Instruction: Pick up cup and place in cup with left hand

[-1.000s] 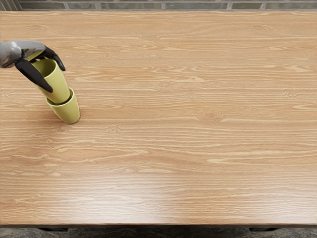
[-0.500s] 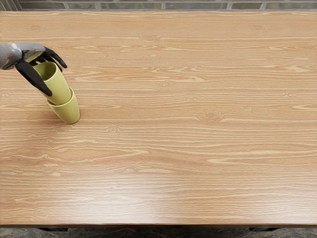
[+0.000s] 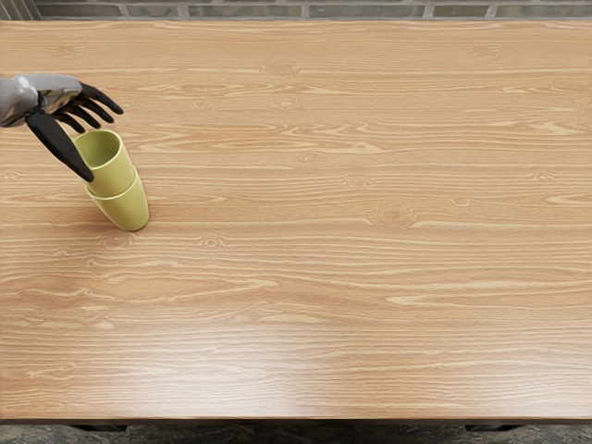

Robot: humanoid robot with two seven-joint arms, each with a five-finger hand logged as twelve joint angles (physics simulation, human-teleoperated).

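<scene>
My left hand (image 3: 104, 141) comes in at the upper left with its fingers spread, holding nothing. Its thumb passes in front of the left side of the upper yellow-green cup (image 3: 113, 174), while the other fingers stretch above and behind the rim. That upper cup sits inside the lower yellow-green cup (image 3: 128, 207), its top part rising out of it. The lower cup stands on the table; its inside is hidden by the upper one.
The wooden table (image 3: 324, 250) fills most of the view, with its front edge near the bottom of the picture. A brick wall (image 3: 370, 11) runs behind its far edge.
The upper cup has sunk deeper into the lower one. The left hand's fingers have opened and straightened, letting go of the cup. The lower cup has stayed where it was.
</scene>
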